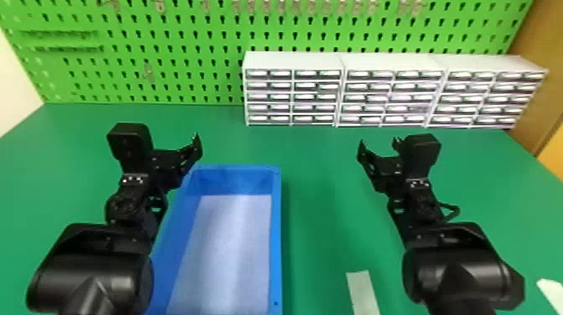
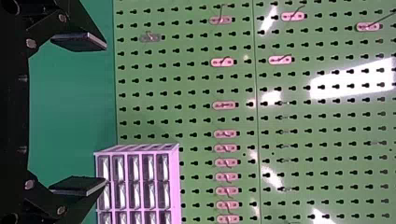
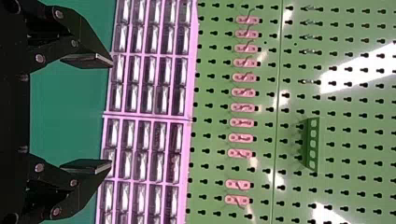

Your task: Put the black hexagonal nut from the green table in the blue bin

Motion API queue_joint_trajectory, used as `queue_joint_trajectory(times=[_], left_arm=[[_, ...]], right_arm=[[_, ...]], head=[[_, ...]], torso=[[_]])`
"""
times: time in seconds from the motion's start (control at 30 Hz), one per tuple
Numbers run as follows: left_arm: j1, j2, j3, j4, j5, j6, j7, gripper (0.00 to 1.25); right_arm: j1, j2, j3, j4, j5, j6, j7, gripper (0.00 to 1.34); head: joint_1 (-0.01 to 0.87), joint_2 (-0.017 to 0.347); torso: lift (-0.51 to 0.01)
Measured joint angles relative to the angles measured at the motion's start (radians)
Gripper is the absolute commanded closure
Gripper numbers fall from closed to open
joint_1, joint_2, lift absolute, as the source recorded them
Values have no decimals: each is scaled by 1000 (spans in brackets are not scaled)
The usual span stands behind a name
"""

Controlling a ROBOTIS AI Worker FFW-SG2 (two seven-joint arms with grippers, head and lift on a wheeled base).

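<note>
Your left gripper (image 2: 105, 114) is released, its two fingers spread with nothing between them, and it hangs raised beside the far left corner of the blue bin (image 1: 277, 234). Your right gripper (image 3: 111, 113) is likewise released and bare, raised over the green worktop (image 1: 322, 209) to the right of the bin. I cannot tell where the black hexagonal nut lies, so the step in hand, as I judge it, is to find it before you commit to an arm. Both wrist cameras look toward the pegboard (image 1: 167, 50) and the drawer cabinets (image 1: 293, 60), so you will probably need to turn a wrist down to search the worktop. If the nut turns up to the right of the bin, the right arm looks the natural choice; keep the left one parked out of its path. Come in from above, with the fingers straddling two opposite flats rather than corners, or the nut may twist and slip out. It is likely low and flat, so bring the tips close to the worktop without pressing into it. Black fingers could hide a black nut, so line up early. Close gently, lift well over the bin's rim before crossing, then let go low inside.
</note>
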Motion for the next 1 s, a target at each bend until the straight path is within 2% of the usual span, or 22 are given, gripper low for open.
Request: queue_joint_trajectory(times=[0.67, 1.0], left_arm=[[0, 0, 2, 0, 0, 0, 0, 246], [0, 0, 1, 0, 0, 0, 0, 248]], right_arm=[[2, 0, -2, -9, 0, 5, 0, 501], [25, -16, -37, -75, 3, 44, 0, 501]], head=[[686, 51], [686, 51]], torso=[[-96], [-96]])
